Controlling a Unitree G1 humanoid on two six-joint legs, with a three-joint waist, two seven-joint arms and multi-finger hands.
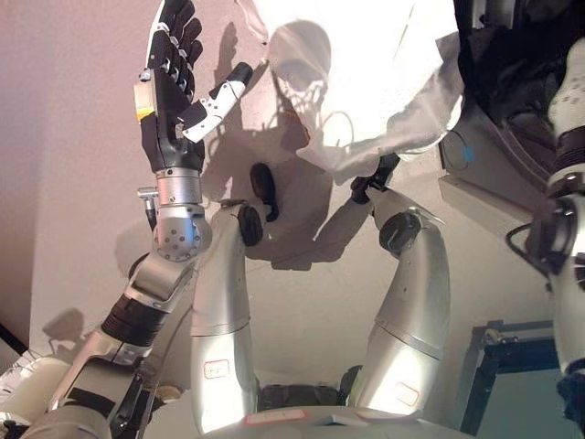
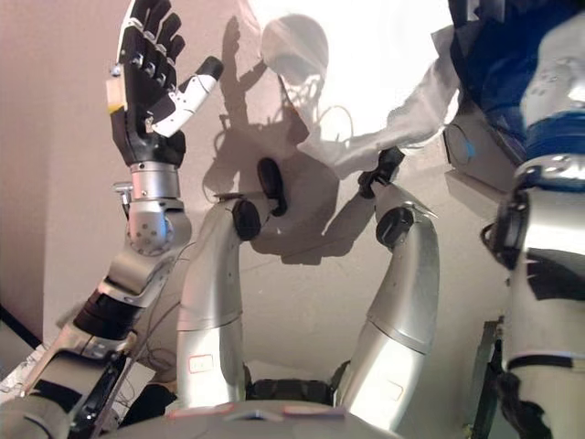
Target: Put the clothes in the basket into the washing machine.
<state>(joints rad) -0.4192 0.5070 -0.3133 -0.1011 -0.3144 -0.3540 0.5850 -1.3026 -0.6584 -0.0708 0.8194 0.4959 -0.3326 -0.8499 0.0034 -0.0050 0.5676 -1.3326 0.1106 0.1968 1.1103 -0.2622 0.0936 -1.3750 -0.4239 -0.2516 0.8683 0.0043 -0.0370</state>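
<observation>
A white garment (image 1: 366,73) hangs at the top centre, and its right edge reaches the dark opening of the washing machine (image 1: 512,55) at the top right. My left hand (image 1: 174,82) is raised at the upper left, open and empty, fingers straight, apart from the garment. My right arm comes up the right edge, and my right hand (image 1: 571,82) is at the machine's opening; its fingers are hidden. The basket cannot be made out for sure.
The washing machine's grey lower front (image 1: 484,192) juts out at the right. A dark-framed box-like object (image 1: 512,384) stands at the lower right. A white object (image 1: 27,384) lies at the lower left. Pale floor (image 1: 82,183) lies below.
</observation>
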